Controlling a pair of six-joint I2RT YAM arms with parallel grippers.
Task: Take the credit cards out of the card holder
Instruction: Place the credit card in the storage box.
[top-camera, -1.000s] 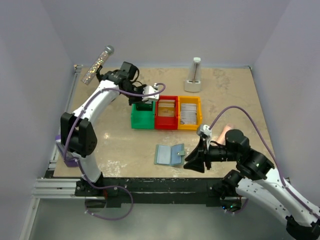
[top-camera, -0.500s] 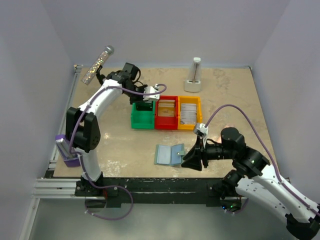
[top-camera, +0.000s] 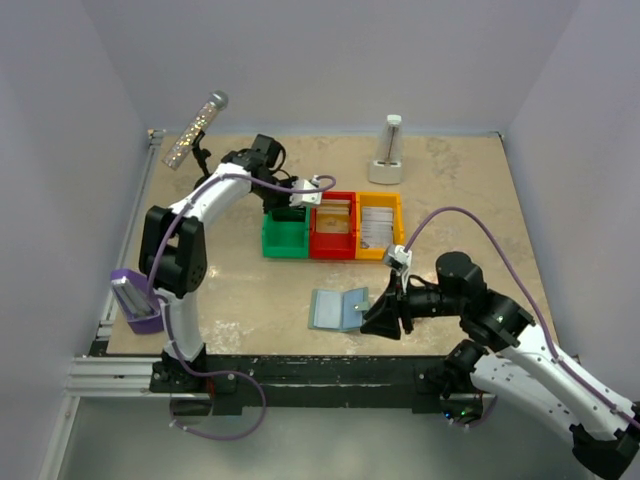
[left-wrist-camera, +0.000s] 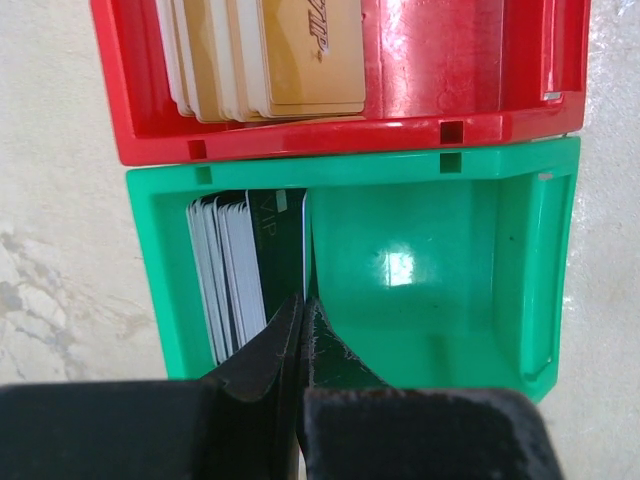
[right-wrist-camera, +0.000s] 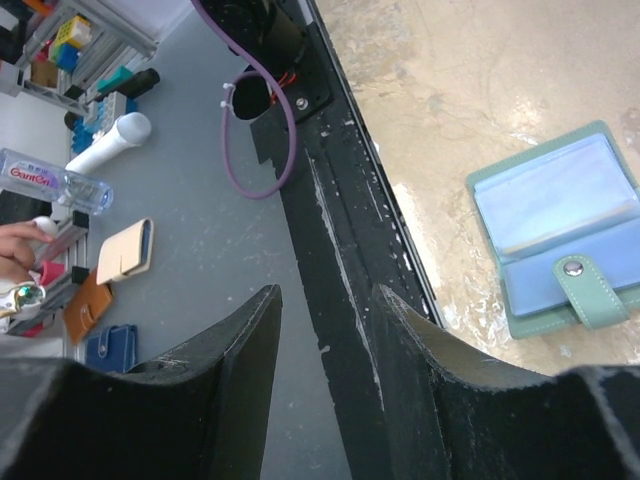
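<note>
Our left arm (top-camera: 205, 195) rises from its base and stretches far forward, elbow high, wrist turned to the right and tipped downward. Our left gripper (left-wrist-camera: 303, 308) points down, its two dark fingers pressed together with the tips touching. Our right arm (top-camera: 520, 335) comes in from the lower right, its forearm lying low and aimed leftward. Our right gripper (right-wrist-camera: 327, 296) points the same way, its fingers set partly apart and empty
</note>
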